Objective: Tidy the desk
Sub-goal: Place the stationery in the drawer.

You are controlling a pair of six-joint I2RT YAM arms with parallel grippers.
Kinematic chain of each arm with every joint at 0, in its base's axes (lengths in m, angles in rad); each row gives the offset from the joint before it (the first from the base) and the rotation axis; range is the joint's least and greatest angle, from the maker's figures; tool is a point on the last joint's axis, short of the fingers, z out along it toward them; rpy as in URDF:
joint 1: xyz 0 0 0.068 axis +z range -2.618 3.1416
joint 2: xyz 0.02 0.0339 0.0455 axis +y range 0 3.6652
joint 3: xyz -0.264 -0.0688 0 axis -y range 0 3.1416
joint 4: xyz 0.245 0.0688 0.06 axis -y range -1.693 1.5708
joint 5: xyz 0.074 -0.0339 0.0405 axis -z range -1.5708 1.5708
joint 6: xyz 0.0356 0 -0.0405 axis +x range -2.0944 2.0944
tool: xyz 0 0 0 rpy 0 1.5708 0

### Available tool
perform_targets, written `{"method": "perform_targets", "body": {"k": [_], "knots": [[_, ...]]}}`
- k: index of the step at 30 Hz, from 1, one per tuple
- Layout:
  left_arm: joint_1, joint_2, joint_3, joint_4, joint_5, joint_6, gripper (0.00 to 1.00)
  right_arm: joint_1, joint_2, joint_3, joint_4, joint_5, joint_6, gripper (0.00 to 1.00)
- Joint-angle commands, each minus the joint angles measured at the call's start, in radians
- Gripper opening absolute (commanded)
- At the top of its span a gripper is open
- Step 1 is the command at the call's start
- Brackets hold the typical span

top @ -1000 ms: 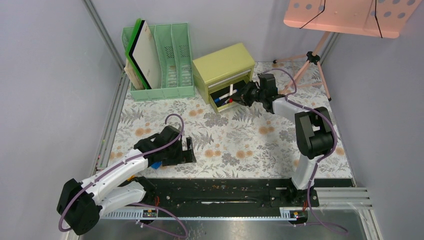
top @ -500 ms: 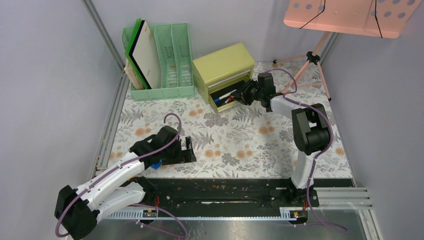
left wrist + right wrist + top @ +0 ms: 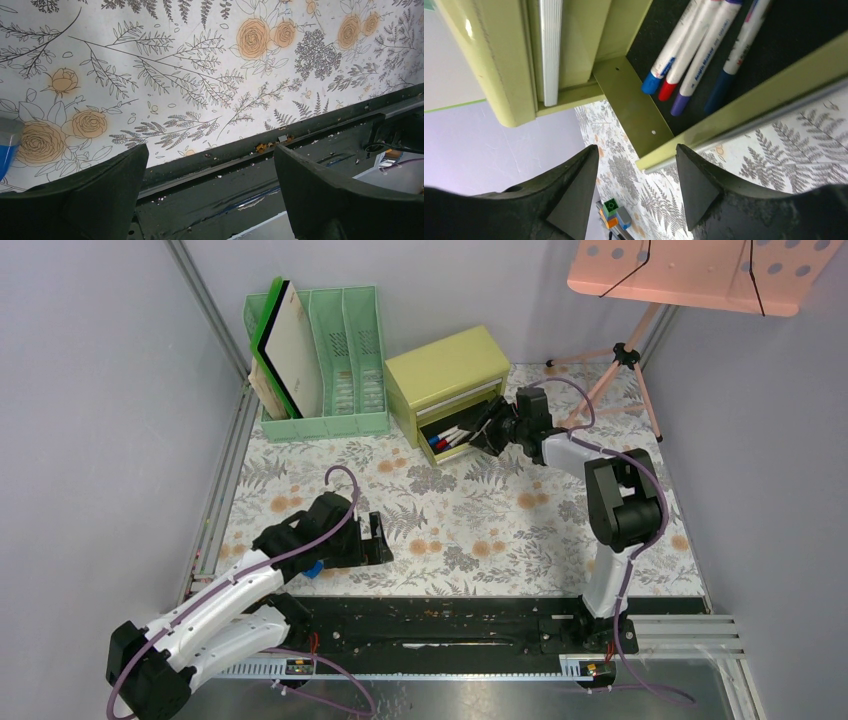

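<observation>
Right claw had spread apart since a sec ago, empty, by four smooth tube-shaped markers in the boxy yellow-green drawer; left claw stayed wide over the fern-print worktop.

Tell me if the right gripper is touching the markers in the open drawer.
Apart. In the right wrist view, the right gripper ends short of the markers, and the wall of the drawer shows between them.
</observation>
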Motion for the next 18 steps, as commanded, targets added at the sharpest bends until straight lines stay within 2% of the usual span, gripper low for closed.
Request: {"method": "perform_targets", "body": {"k": [1, 5, 14, 15, 18], "knots": [[-0.003, -0.023, 0.010, 0.037, 0.017, 0.024, 0.99, -0.001, -0.090, -0.053, 0.030, -0.011, -0.019, 0.66], [-0.004, -0.019, 0.013, 0.032, 0.013, 0.026, 0.99, -0.001, -0.127, -0.122, 0.077, -0.017, 0.007, 0.64], [-0.004, -0.006, 0.016, 0.033, 0.012, 0.026, 0.99, -0.012, -0.136, -0.239, 0.117, -0.020, 0.003, 0.51], [-0.003, -0.005, 0.015, 0.033, 0.011, 0.026, 0.99, -0.013, -0.131, -0.245, 0.121, -0.019, 0.001, 0.49], [-0.003, -0.007, 0.018, 0.033, 0.013, 0.030, 0.99, -0.016, -0.111, -0.250, 0.124, -0.017, -0.009, 0.34]]}}
